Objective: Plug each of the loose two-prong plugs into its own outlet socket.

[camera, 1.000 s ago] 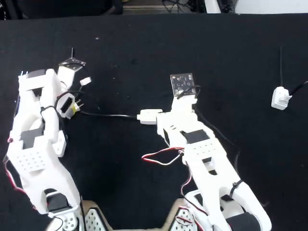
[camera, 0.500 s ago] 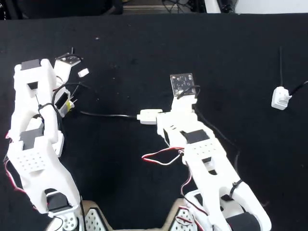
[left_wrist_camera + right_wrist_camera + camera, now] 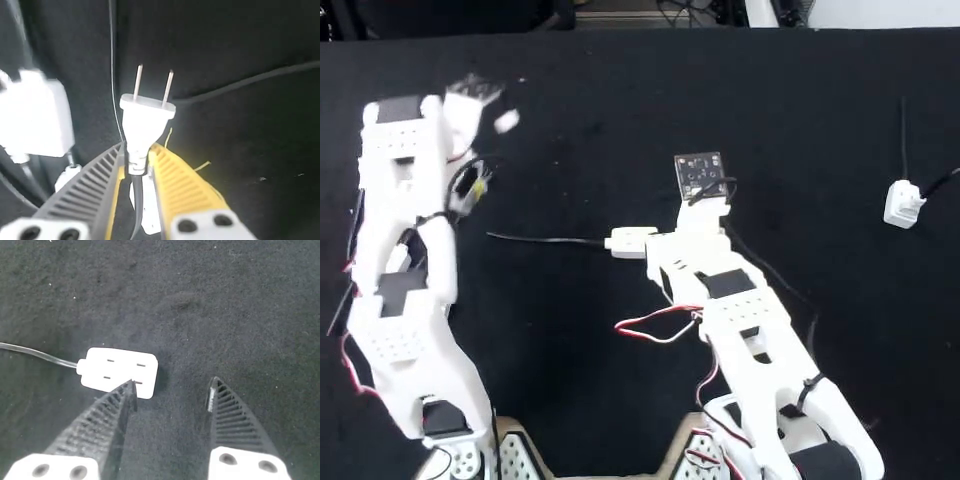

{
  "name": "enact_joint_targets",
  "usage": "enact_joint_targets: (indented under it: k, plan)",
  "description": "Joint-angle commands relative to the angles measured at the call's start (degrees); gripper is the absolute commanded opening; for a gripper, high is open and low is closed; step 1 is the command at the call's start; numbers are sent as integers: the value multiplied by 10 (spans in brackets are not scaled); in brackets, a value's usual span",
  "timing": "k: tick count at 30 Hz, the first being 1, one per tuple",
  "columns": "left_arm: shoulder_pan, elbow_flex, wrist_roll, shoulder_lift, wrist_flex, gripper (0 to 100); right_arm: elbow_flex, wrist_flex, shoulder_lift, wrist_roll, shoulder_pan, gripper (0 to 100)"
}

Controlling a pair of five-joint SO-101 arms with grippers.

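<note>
- Since a second ago the left arm has lifted higher above the surface (image 3: 620, 90), and the plug has gone with it. The right arm has not moved.
- Left gripper (image 3: 137, 150) is clenched on the white plug (image 3: 146, 120) just behind its head, with the cord trailing back between the fingers. Both prongs are bare and point away from the gripper (touching nothing).
- Right gripper (image 3: 172, 385) is released, fingers spread, with one fingertip overlapping the edge of the white outlet block (image 3: 117, 371).
- The outlet block lies flat mid-surface, slots up, its thin cord (image 3: 545, 239) running toward the left arm.
- Another white cord end (image 3: 900, 203) lies near the right edge, well apart (plug or socket, too small to tell).
</note>
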Motion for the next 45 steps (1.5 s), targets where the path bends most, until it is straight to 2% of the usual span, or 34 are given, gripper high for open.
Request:
enact_joint_targets:
  k: [1, 8, 14, 18, 21, 26, 28, 34, 40, 45]
  plan:
    - [80, -120, 33, -66, 54, 30, -7, 3, -12, -5, 31, 223]
    - [175, -204, 35, -70, 84, 30, -15, 2, -13, -9, 95, 223]
    - [240, -152, 120, -75, 84, 30, -16, 2, -13, -142, 165, 223]
    - [291, -121, 163, -70, 76, 30, -20, -10, -9, -175, 178, 223]
    - [330, -58, 200, -71, 30, 33, -17, -20, -9, -176, 179, 223]
    - [367, 35, 207, -71, -62, 35, -17, -21, -9, -175, 180, 223]
    - [369, 60, 207, -70, -80, 69, -17, -21, -9, -175, 180, 223]
    - [365, 89, 207, -76, -90, 252, -17, -21, -9, -173, 178, 223]
    - [322, 82, 207, -76, -89, 249, -17, -21, -8, -173, 177, 223]
    - [214, 81, 204, -76, -89, 249, -17, -21, -8, -173, 177, 223]
